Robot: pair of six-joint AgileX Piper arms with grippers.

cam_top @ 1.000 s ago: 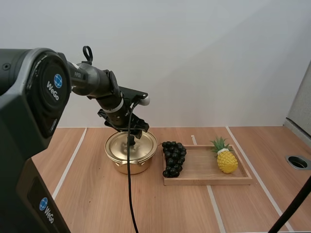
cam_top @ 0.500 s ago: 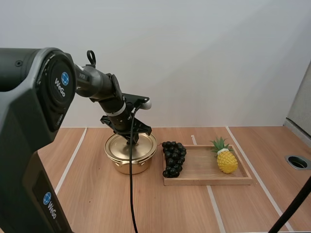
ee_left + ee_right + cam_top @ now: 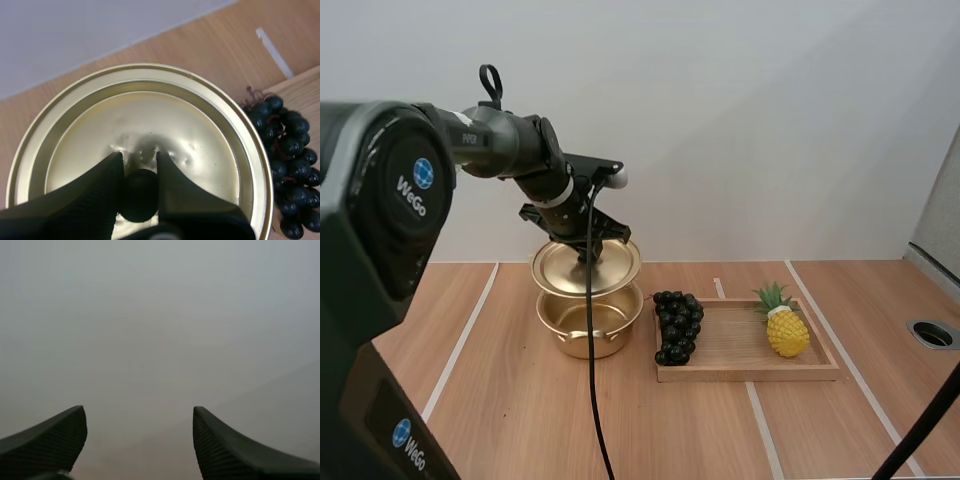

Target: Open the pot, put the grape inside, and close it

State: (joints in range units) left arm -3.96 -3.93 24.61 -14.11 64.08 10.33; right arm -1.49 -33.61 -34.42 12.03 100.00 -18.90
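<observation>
one pot (image 3: 588,338) stands on the table (image 3: 510,420). it is gold and open at the top. there is one lid (image 3: 585,267), one bunch of grapes (image 3: 678,325), one pineapple (image 3: 786,330) and one wooden tray (image 3: 745,373). two grippers are in view.

the left gripper (image 3: 588,252) hangs over the pot, pinching the lid's black knob (image 3: 137,196). from the left wrist, its two fingers (image 3: 107,172) stand only a knob's width apart, and the round knob sits between them against both inner faces. the gripper touches nothing else. the lid is in the air directly above the pot, roughly level, with a clear gap between its rim and the pot's rim.

the right gripper (image 3: 137,410) is spread wide, with its ribbed inner faces turned to each other. nothing sits between them, and only a pale blank surface lies beyond.

the grapes are dark and lie outside the pot, on the end of the tray nearest it. they are just beside the pot's wall but apart from it. the pineapple stands on the end of the tray farthest from the pot, well apart from the grapes. the tray sits on the table beside the pot, its short side near the pot.
</observation>
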